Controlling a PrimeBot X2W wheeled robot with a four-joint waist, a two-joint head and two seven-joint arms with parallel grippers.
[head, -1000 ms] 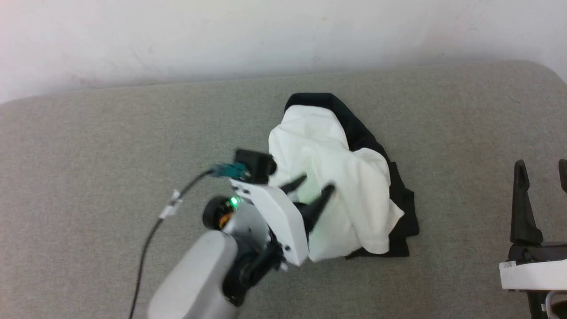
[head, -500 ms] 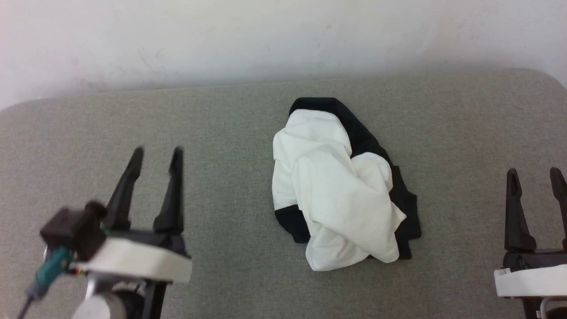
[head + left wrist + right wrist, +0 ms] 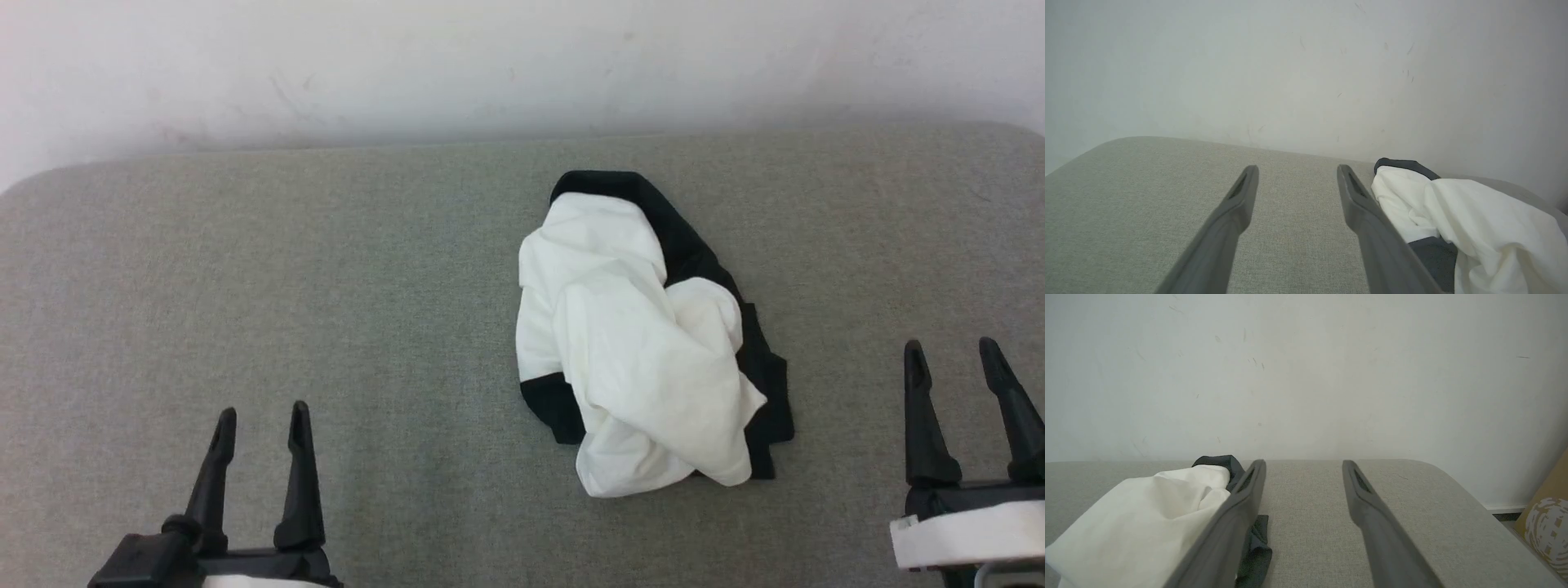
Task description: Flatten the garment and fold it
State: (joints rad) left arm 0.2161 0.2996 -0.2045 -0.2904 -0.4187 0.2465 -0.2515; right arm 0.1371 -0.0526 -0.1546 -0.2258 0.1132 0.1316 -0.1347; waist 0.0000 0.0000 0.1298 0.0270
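Hovering at the lower left of the head view, the left gripper has its two dark fingers spread wide and holds nothing. Right of centre on the grey fabric surface lies the garment, a crumpled heap of white folds over black edges. At the far right, the right gripper is likewise spread and empty, apart from the cloth
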